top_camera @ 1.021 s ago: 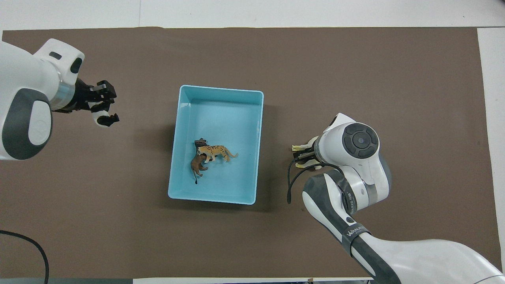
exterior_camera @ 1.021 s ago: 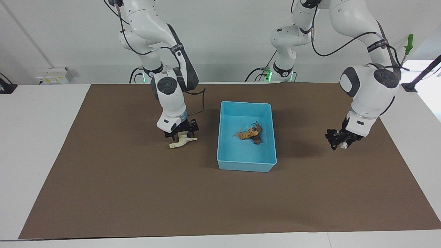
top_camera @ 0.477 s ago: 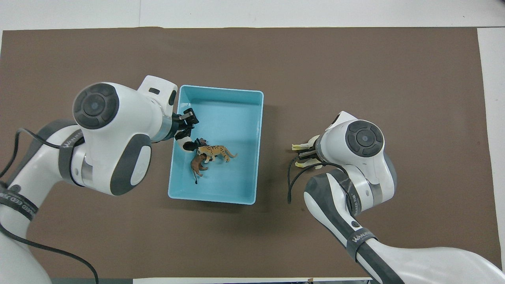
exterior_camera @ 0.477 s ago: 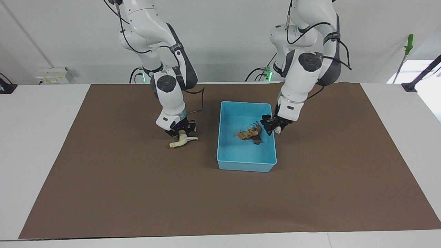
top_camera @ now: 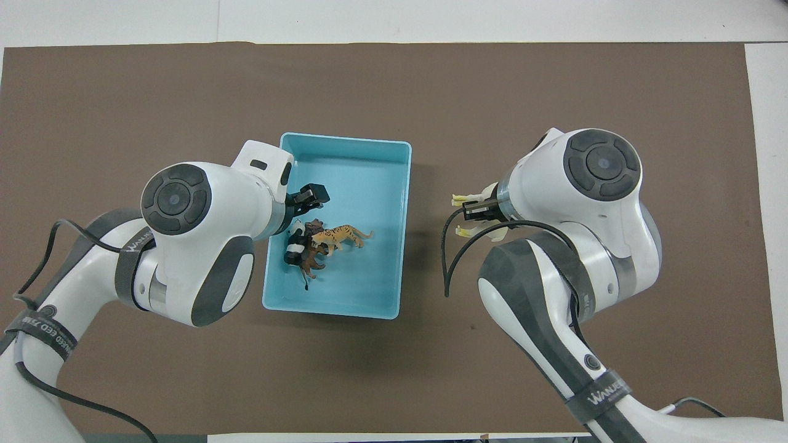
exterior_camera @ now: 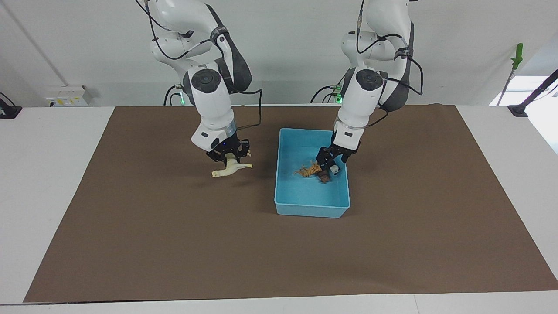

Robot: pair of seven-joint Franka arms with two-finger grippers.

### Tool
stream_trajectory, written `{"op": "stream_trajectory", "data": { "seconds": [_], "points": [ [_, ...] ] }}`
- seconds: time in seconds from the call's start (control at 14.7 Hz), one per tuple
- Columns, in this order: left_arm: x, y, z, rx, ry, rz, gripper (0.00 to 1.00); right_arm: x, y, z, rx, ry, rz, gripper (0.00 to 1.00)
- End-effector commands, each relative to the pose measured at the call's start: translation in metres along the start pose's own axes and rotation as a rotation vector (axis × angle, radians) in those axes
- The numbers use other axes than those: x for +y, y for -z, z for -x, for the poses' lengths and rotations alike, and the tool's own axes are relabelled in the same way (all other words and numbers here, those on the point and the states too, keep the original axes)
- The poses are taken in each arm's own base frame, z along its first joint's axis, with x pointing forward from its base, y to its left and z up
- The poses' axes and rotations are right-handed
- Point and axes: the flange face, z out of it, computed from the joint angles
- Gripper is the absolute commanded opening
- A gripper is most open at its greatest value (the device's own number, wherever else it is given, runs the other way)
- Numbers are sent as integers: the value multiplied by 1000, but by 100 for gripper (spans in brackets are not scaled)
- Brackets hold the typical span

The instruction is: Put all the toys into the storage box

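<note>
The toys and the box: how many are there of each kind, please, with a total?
Orange striped tiger: 1
Brown lion-like animal: 1
Black-and-white panda: 1
Cream-white horse-like animal: 1
Light blue storage box: 1
Total: 5

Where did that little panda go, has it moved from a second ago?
Yes. The panda has been carried from out over the brown mat into the blue storage box, beside the tiger.

Glossy plastic storage box on matt brown paper mat
</note>
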Motion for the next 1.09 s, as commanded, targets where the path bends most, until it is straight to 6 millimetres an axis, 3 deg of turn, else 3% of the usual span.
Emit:
{"op": "stream_trajectory", "data": {
  "seconds": [0.0, 0.14, 0.34, 0.48, 0.54, 0.61, 0.68, 0.75, 0.89, 1.02],
  "points": [
    [-14, 31, -9, -13, 26, -10, 100, -45, 18, -1, -1, -96, -99, 0],
    [-42, 63, -39, -12, 25, -26, 100, -106, 16, 18, 23, -142, -133, 0],
    [-62, 106, -59, -46, -74, -53, 100, -164, 15, 47, 28, -149, -158, 0],
    [-83, 132, -65, -67, -157, -71, 100, -205, 0, 61, 49, -146, -175, 0],
    [-89, 143, -63, -78, -190, -77, 100, -211, -2, 61, 52, -144, -172, 0],
    [-95, 153, -63, -97, -219, -92, 100, -206, -3, 58, 56, -140, -155, 18],
    [-100, 164, -63, -105, -263, -124, 100, -203, -5, 57, 66, -126, -132, 69],
    [-102, 174, -62, -119, -321, -152, 100, -202, -6, 57, 68, -121, -123, 100],
    [-104, 183, -61, -151, -394, -162, 100, -200, -4, 55, 62, -122, -114, 100],
    [-126, 183, -77, -151, -371, -155, 100, -189, 0, 48, 54, -138, -102, 100]
  ]
}}
